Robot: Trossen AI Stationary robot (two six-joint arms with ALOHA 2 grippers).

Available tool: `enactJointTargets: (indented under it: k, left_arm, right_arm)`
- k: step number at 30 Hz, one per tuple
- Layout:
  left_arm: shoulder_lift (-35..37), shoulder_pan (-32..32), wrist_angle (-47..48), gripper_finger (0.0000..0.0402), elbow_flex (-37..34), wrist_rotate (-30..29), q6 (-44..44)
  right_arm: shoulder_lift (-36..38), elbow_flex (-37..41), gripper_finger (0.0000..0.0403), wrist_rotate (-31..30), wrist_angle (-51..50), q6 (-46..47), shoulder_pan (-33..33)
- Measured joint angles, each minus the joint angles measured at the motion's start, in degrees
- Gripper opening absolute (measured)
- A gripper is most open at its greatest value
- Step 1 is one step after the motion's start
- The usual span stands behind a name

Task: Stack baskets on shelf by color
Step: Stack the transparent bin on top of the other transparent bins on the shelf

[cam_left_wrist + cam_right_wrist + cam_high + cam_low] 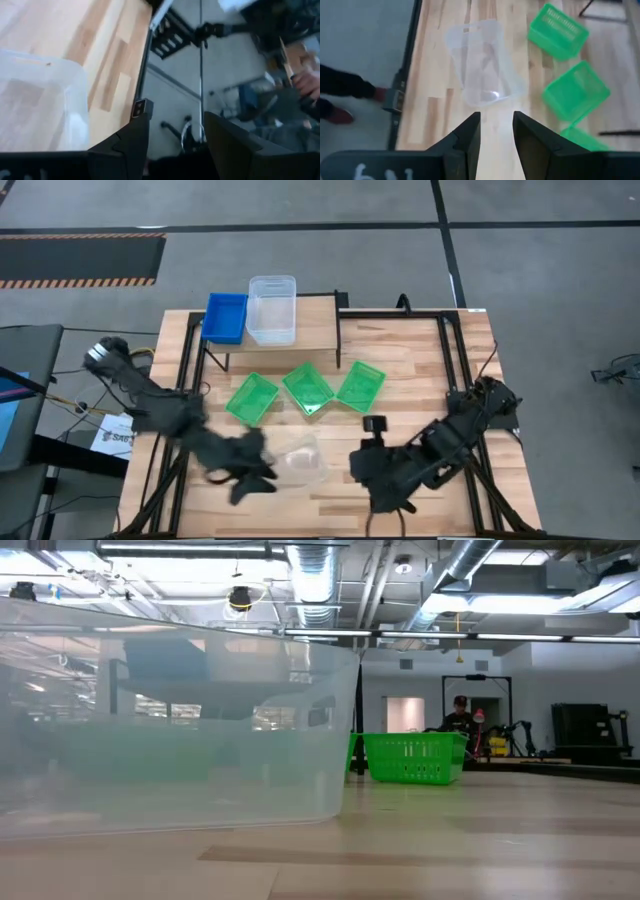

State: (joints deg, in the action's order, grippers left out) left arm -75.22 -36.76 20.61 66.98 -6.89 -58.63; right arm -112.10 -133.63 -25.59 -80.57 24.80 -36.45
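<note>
Up on the shelf point(320, 330), a blue basket point(225, 317) is sitting beside a clear basket point(272, 308), the two touching side by side. In front of the shelf, three green baskets point(306, 389) are lying in a row on the table point(420, 370), each a little tilted. Nearer the front edge, another clear basket point(300, 458) is resting on the wood, and the left gripper point(252, 470) is hovering just beside it, fingers point(131, 145) parted with nothing between them. The right gripper point(385, 480) is waiting near that same clear basket, pointing at it, jaws slightly apart and empty. The left gripper is not touching the rim.
</note>
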Motion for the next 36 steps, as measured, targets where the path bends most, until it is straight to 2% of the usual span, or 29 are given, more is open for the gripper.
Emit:
enactJointTargets:
  k: [4, 7, 12, 16, 24, 30, 36]
  left_arm:
    - [5.3, -8.4, 3.7, 0.0176, 0.0, -15.5, -5.6]
    - [6.9, -13.4, 5.2, 0.0176, 0.0, -25.1, -9.2]
    - [6.7, -18.8, 9.6, 0.0176, 0.0, -32.1, -18.3]
    - [4.2, -21.2, 14.4, 0.0176, 0.0, -33.0, -28.2]
    - [-3.1, -25.8, 22.5, 0.0176, 0.0, -32.9, -45.5]
    - [-8.0, -27.3, 25.1, 0.0176, 0.0, -32.4, -53.4]
    - [-11.0, -27.3, 25.0, 0.0176, -0.1, -31.0, -55.4]
  right_arm:
    - [-1.4, 0.0, 0.0139, 2.8, 0.9, -11.9, 3.3]
    - [-3.6, 0.0, 0.0141, 7.6, 3.0, -22.0, 6.2]
    - [-9.3, 0.0, 0.0153, 15.4, 2.7, -36.5, 9.8]
    - [-14.2, 0.0, 0.0176, 21.0, 1.7, -48.0, 11.2]
    - [-22.1, 0.0, 0.0222, 21.0, 1.7, -66.8, 10.9]
    - [-26.1, 0.0, 0.0219, 17.7, 1.5, -68.3, 12.5]
    - [-27.8, 0.0, 0.0206, 18.8, 0.9, -68.0, 14.1]
